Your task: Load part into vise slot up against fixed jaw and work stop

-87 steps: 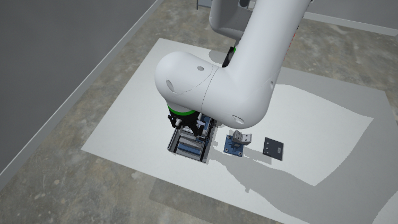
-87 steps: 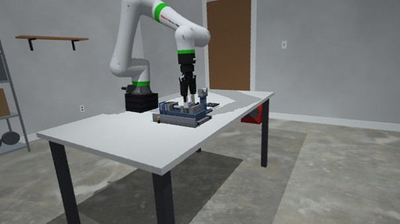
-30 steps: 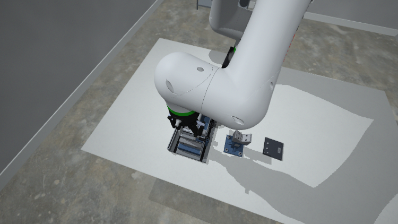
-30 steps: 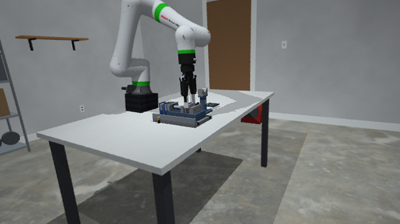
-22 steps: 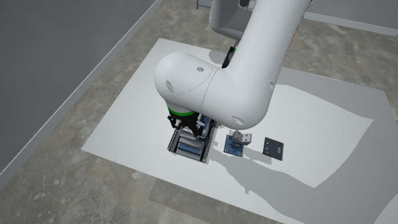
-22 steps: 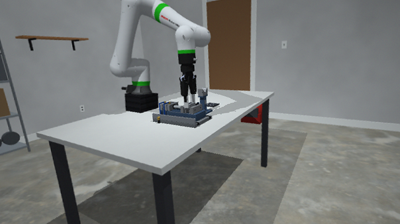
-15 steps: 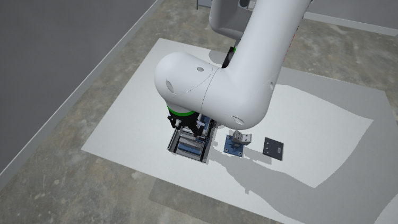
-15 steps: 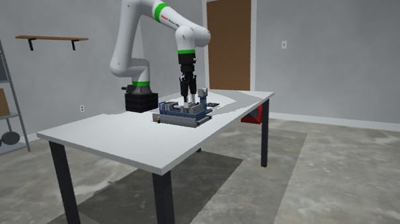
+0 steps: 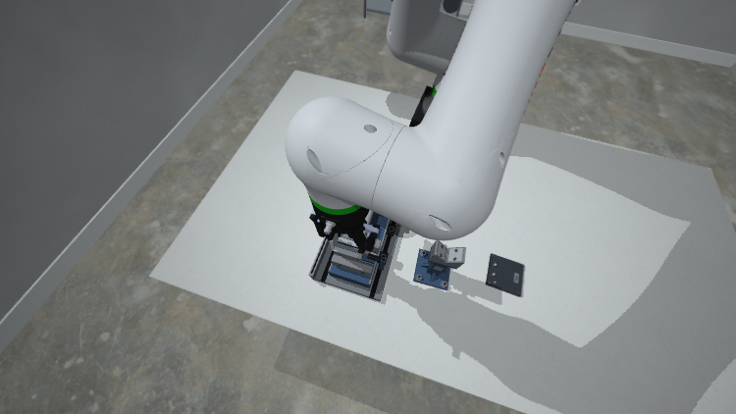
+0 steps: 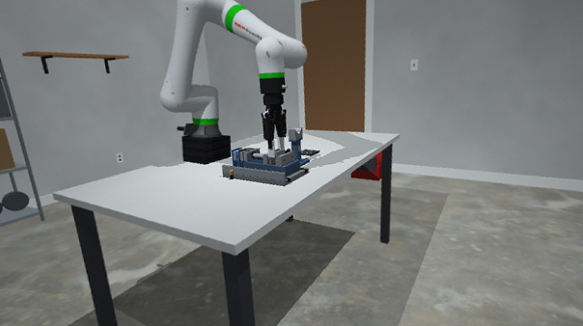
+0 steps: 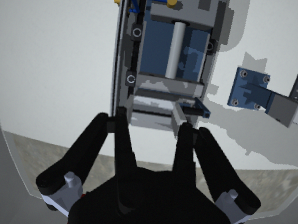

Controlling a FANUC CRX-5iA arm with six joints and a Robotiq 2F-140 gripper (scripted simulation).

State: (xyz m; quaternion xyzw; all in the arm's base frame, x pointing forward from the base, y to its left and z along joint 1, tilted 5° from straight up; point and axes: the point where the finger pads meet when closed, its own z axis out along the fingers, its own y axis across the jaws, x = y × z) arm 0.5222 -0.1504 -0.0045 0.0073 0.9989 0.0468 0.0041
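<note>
My gripper [image 11: 153, 105] points straight down over the vise [image 11: 169, 50] and is shut on the part [image 11: 154, 111], a grey block held by its two ends between the two black fingers. The part sits low in the gap between the jaws, at the end of the vise away from the air cylinder's blue hoses. I cannot tell whether it touches the bars, the fixed jaw or the work stop. In the top view the gripper [image 9: 343, 237] is inside the vise [image 9: 353, 260], with the arm's elbow hiding part of it. In the exterior view the gripper [image 10: 276, 145] stands upright in the vise [image 10: 264, 164].
The V-block [image 9: 442, 261] on its blue base stands just right of the vise and also shows in the wrist view [image 11: 256, 91]. The dark infeed plate [image 9: 505, 274] lies further right with nothing on it. The robot's black base [image 10: 204, 147] is behind the vise.
</note>
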